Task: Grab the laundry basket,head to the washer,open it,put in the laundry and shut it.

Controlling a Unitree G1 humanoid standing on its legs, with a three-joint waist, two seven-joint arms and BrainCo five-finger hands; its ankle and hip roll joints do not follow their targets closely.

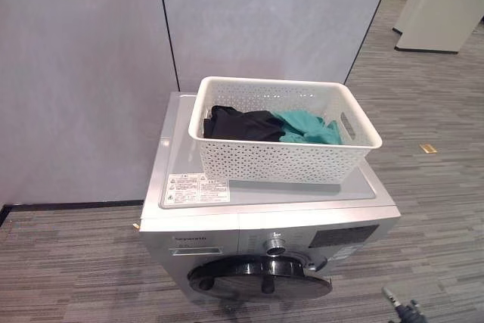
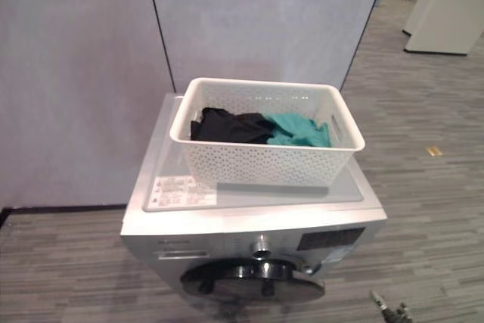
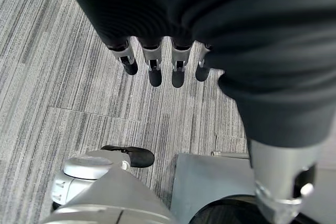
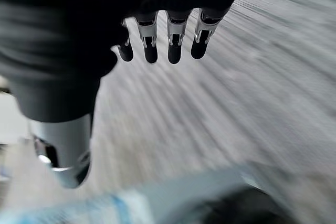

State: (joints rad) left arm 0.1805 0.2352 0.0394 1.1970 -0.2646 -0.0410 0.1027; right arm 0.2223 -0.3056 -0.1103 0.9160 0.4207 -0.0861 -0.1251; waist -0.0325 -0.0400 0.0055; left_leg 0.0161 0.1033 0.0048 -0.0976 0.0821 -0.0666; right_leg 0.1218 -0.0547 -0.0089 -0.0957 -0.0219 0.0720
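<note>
Down low the washer's round door (image 1: 261,277) was partly open, the laundry basket (image 1: 283,160) sat on the washer's top with clothes (image 1: 272,126) inside, and both the left hand (image 3: 157,56) and right hand (image 4: 163,38) hung empty, fingers relaxed, so opening the door fully, loading and shutting remained.

Left robot hand (image 3: 157,64) open, fingers relaxed; right robot hand (image 4: 163,40) likewise, holding nothing.

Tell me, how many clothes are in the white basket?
2 show: a black one on the basket's left side and a teal one on its right, touching. More could be hidden underneath them.
</note>
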